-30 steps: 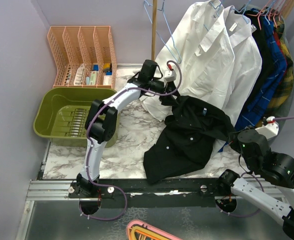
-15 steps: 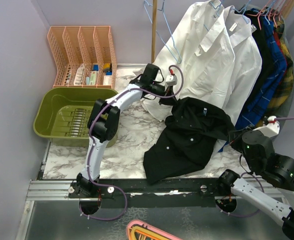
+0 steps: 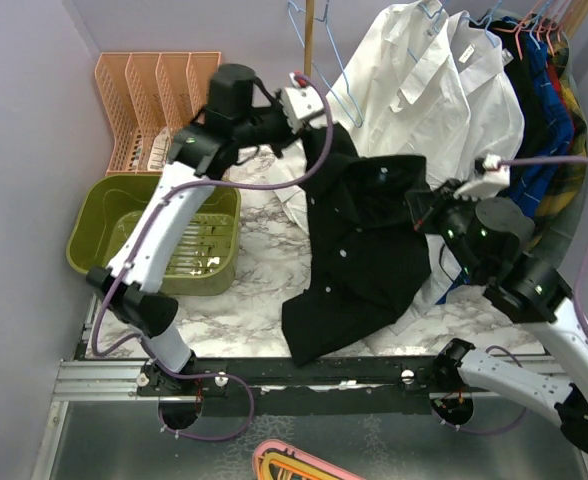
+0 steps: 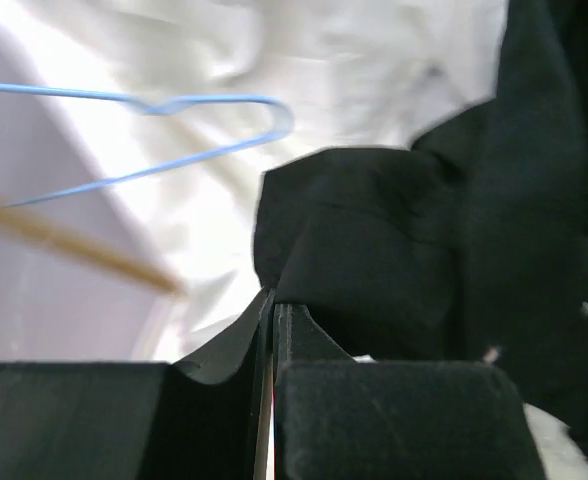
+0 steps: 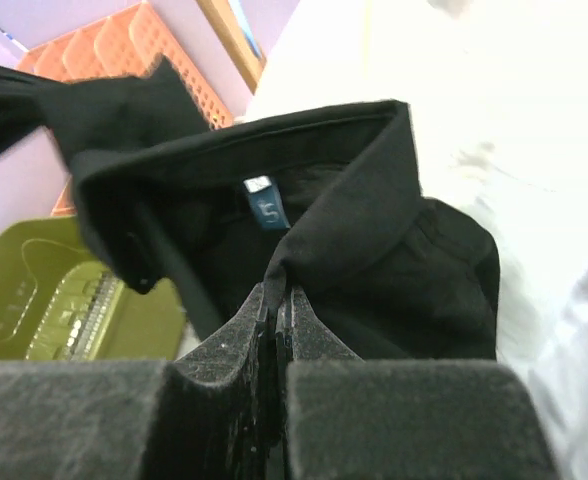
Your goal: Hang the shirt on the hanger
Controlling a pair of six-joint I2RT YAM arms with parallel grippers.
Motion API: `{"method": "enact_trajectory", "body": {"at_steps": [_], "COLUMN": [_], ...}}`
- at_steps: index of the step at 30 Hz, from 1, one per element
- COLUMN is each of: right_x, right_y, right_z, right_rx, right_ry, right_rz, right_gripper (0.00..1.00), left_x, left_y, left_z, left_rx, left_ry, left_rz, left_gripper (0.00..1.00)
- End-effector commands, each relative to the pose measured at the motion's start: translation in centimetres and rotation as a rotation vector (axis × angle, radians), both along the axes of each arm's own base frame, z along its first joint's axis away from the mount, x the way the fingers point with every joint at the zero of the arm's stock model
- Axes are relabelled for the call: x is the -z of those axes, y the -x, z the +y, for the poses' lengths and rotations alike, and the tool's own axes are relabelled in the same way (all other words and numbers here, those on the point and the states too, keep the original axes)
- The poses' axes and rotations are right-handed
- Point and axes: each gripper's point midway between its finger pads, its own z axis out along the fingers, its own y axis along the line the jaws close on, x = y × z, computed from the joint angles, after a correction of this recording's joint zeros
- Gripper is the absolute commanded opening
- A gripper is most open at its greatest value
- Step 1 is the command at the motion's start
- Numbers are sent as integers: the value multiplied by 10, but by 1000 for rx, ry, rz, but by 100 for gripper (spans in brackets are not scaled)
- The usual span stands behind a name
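The black shirt [image 3: 359, 260] hangs lifted between both grippers, its lower part still draped on the marble table [image 3: 244, 290]. High at the shirt's left shoulder, my left gripper [image 3: 324, 135] is shut on a fold of the black fabric [image 4: 374, 240]. My right gripper [image 3: 422, 212] is shut on the collar [image 5: 354, 215], beside the blue size label [image 5: 264, 212]. The light-blue wire hanger [image 3: 324, 65] hangs empty at the back by the wooden pole, up and right of the left gripper; the left wrist view shows the hanger [image 4: 174, 105] close by.
White shirts [image 3: 434, 90] and blue plaid garments [image 3: 534, 130] hang at the back right, right behind the black shirt. A wooden pole [image 3: 307, 50] stands by the hanger. A green basin [image 3: 94, 235] and an orange rack [image 3: 154, 100] sit at the left.
My left gripper shut on the shirt and rose up and left with it. My right arm lifted the collar higher, so the shirt now hangs between them.
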Motion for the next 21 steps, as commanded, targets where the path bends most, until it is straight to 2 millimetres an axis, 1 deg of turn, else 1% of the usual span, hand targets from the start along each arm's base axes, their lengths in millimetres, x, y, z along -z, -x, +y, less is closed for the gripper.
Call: {"method": "enact_trajectory", "body": {"at_steps": [1,2,3,6,7,8,9,10,11,12,14,15,17,19,21], "right_x": [-73,-81,-89,-108,-110,-110,-109,-105,-97,-87,-59,-41,1,39,75], "right_y": [-27,-31,-33,-36,-36,-36,-36,-35,-36,-36,-36,-36,-36,-34,-30], "right_z": [27,30,33,41,43,45,46,47,48,48,49,49,51,54,54], "right_rx": [-56,-59,-62,-84,-92,-100,-105,-108,-110,-109,-103,-100,-93,-96,-89], "right_ry": [16,11,2,-24,-29,-32,-34,-36,-35,-33,-43,-47,-65,-82,-100], "right_rz": [-233,-257,-280,-329,-336,-337,-334,-324,-306,-286,-227,-195,-121,-52,16], "right_gripper": [1,1,1,1,1,1,1,1,1,1,1,1,1,1,1], "left_x": [-65,-84,-111,-158,-170,-177,-177,-168,-152,-126,-67,-36,17,57,84], "left_y": [-11,-6,3,29,36,42,43,40,35,28,20,18,17,17,15], "left_z": [86,97,109,136,143,150,155,158,160,159,149,142,131,124,121], "left_rx": [-339,-369,-402,-460,-476,-492,-508,-519,-537,-540,-531,-520,-512,-522,-534], "left_ry": [-157,-163,-151,-147,-138,-144,-161,-189,-221,-261,-288,-288,-278,-262,-256], "left_rz": [-222,-267,-326,-430,-458,-481,-488,-473,-440,-386,-249,-181,-74,1,43], "left_gripper": [0,0,0,0,0,0,0,0,0,0,0,0,0,0,0]}}
